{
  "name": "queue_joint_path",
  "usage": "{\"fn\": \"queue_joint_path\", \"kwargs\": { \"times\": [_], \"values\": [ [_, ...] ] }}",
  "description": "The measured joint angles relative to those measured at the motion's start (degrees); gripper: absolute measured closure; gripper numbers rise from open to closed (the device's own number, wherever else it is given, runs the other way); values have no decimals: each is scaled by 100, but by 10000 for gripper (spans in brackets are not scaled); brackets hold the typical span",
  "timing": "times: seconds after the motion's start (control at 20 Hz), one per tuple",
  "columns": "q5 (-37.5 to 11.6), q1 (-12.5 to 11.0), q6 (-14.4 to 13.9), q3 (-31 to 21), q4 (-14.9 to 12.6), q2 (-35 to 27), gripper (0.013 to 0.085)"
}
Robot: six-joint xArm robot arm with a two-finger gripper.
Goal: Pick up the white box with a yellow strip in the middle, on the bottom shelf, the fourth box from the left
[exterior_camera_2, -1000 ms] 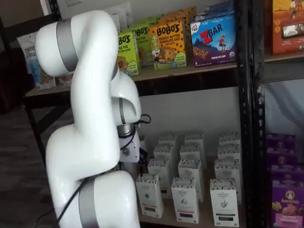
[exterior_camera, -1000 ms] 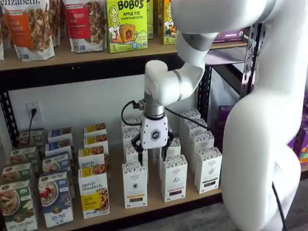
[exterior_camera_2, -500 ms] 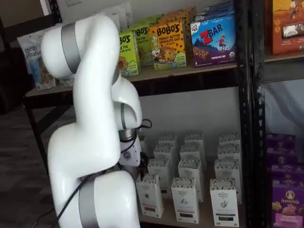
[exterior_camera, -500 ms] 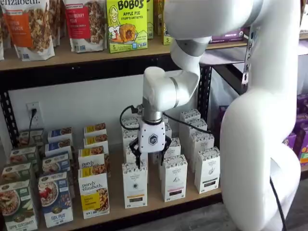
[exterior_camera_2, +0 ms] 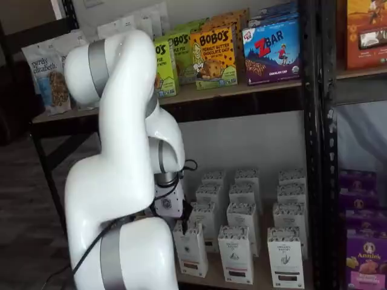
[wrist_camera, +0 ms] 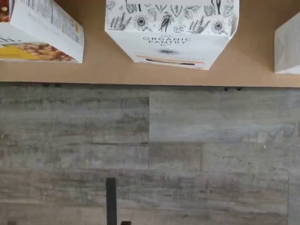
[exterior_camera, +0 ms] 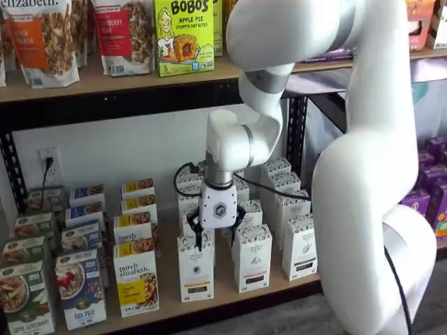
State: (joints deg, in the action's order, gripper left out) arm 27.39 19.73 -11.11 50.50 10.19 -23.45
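The white box [exterior_camera: 196,271] stands at the front of the bottom shelf [exterior_camera: 227,293], a yellow-orange band low on its face. In a shelf view it is the leftmost front carton [exterior_camera_2: 191,249]. My gripper [exterior_camera: 214,232] hangs just above its top, a little behind it, open, with a black finger on each side and nothing between them. In a shelf view the arm half hides the gripper [exterior_camera_2: 181,215]. The wrist view looks down on the white box [wrist_camera: 171,33] at the shelf's front edge [wrist_camera: 140,72], fingers unseen.
Rows of like white cartons [exterior_camera: 252,257] stand right of and behind the target. Purely Elizabeth boxes [exterior_camera: 136,279] stand close on its left. The upper board [exterior_camera: 105,84] carries bags and Bobo's boxes. Black rack posts [exterior_camera_2: 311,151] and grey floor planks [wrist_camera: 150,150] border the shelf.
The gripper has come down and to the left, from above the second carton row to just over the front white box. It has stayed open.
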Motion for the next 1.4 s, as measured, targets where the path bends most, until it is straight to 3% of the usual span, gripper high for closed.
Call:
{"fn": "queue_joint_path", "kwargs": {
  "times": [0.8,1.4],
  "values": [
    [-340,-197,119,1086,-119,-1274,130],
    [-178,-281,253,2160,-53,-2047,130]
  ]
}}
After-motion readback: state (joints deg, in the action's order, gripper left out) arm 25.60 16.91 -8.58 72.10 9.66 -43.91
